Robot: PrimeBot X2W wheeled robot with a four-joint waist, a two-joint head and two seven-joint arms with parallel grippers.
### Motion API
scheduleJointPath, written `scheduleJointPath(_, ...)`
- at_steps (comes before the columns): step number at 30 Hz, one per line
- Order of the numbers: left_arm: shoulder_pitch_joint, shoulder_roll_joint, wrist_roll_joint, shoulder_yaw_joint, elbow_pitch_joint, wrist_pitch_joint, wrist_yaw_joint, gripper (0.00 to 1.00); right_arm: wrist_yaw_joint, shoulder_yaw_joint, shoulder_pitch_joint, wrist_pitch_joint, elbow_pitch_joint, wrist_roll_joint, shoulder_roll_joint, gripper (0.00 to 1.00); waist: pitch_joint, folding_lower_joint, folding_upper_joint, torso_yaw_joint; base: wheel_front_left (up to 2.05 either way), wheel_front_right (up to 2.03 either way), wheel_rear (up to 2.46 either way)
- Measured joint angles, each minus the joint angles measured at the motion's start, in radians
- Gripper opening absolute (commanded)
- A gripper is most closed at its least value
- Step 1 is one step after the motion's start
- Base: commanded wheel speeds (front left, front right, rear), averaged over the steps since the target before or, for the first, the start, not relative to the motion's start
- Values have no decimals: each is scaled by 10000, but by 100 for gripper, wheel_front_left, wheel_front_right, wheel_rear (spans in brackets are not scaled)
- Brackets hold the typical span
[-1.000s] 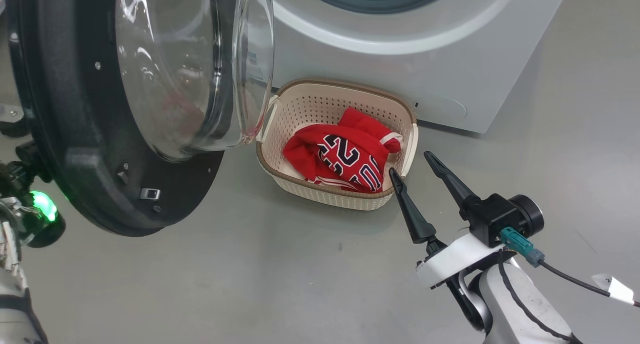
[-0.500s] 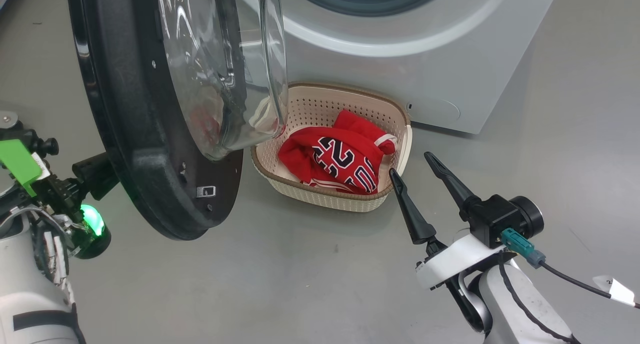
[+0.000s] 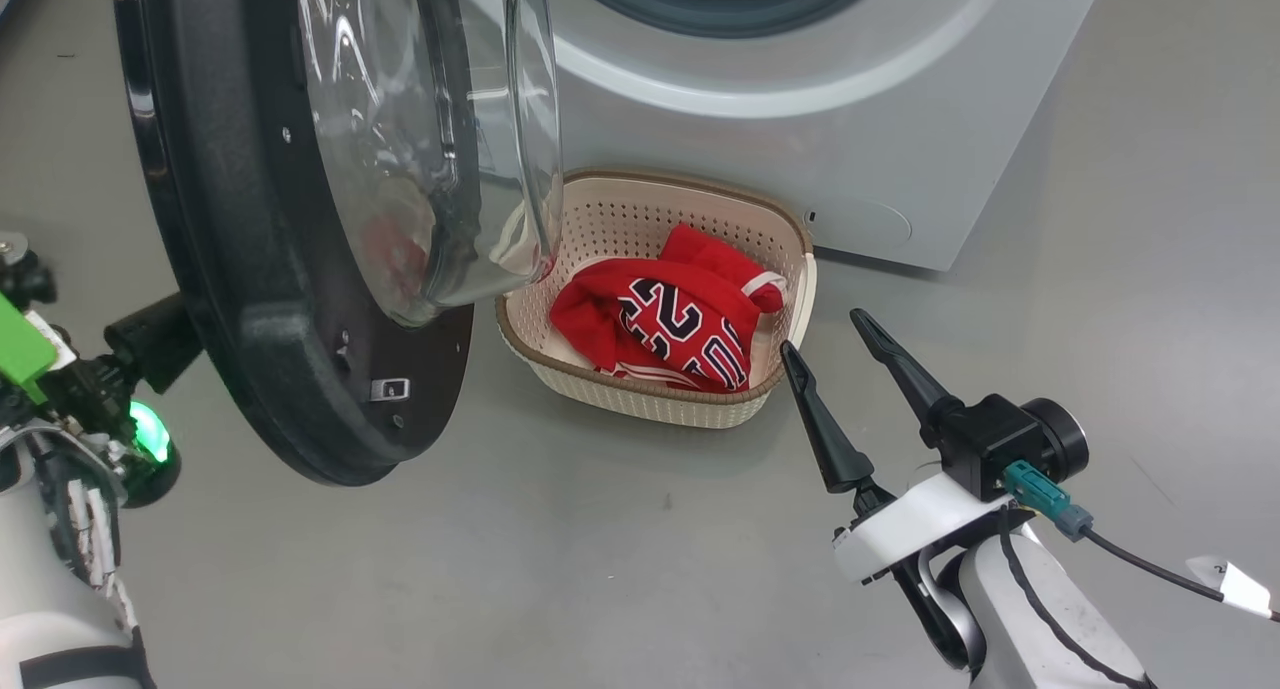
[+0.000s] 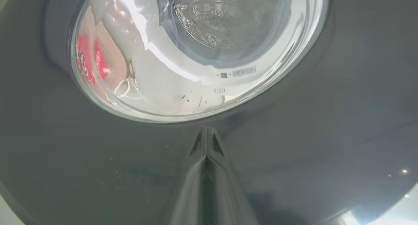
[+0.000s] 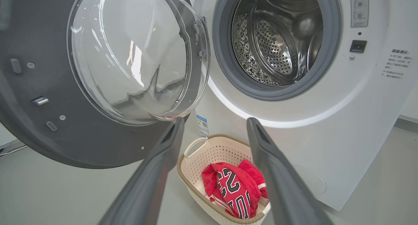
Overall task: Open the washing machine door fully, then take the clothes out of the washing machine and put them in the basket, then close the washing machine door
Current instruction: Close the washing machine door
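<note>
The washing machine door (image 3: 250,299) stands partly open at the left, and its glass bowl (image 3: 430,139) overlaps the basket's left rim in the head view. My left gripper (image 4: 206,130) is shut, with its joined fingertips against the door's black outer face just below the glass. The red clothes (image 3: 665,324) lie in the cream basket (image 3: 700,204) on the floor in front of the washing machine (image 3: 800,99). My right gripper (image 3: 820,331) hovers open and empty to the right of the basket. The right wrist view shows the bare steel drum (image 5: 277,39), the basket (image 5: 209,151) and the clothes (image 5: 235,189).
Grey floor (image 3: 600,549) stretches in front of the basket and to the right of the machine. My left arm (image 3: 60,529), with a green light, sits behind the door at the lower left. A cable with a white tag (image 3: 1235,584) trails from my right wrist.
The door has swung round toward the machine, with my left arm following behind it. The head view has shifted slightly. My right gripper has stayed in place, open.
</note>
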Motion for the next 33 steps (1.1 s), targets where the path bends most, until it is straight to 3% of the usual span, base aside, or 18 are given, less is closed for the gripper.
scheduleJointPath(8,578,245,1622,-397,-1089,-1503,-372,0,-2,-79,74,0,2,73,8,100,-204,0,0,29,0,0,0)
scheduleJointPath(14,1327,851,3298,-861,-2109,-3164,-453,0,-2,-105,169,0,2,130,17,100,-381,0,0,65,0,0,0)
scheduleJointPath(16,1551,943,3864,-1375,-2817,-3682,-453,0,-2,-136,252,0,0,146,19,100,-433,0,1,82,0,0,0)
scheduleJointPath(21,2047,1923,5436,-2660,-4428,-5402,-453,0,-2,-138,268,0,-19,146,21,100,-467,0,0,100,0,0,0)
scheduleJointPath(33,3780,2194,7241,-3655,-5118,-9118,-453,0,-2,-40,411,0,-25,146,25,100,-588,0,0,137,0,0,0)
